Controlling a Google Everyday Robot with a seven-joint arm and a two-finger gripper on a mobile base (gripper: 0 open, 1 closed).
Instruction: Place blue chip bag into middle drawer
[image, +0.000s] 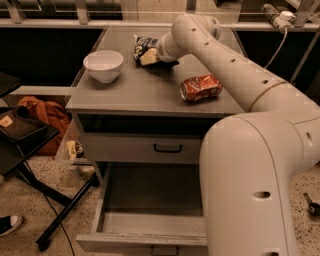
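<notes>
The blue chip bag (142, 46), dark blue with white lettering, is at the back of the grey cabinet top (130, 92), tipped up on end. My gripper (150, 56) is at the bag's lower right side and shut on it, with a yellowish finger pad against the foil. My arm reaches in from the right and hides the cabinet's right side. The middle drawer (150, 192) is pulled out below, with a bare grey floor; its right part is hidden behind my arm.
A white bowl (103, 64) stands at the left of the top and a crushed red-orange can (200, 87) lies at the right. The upper drawer (167, 148) with a black handle is closed. A black stand (30, 150) and an orange bag (42, 112) are on the left.
</notes>
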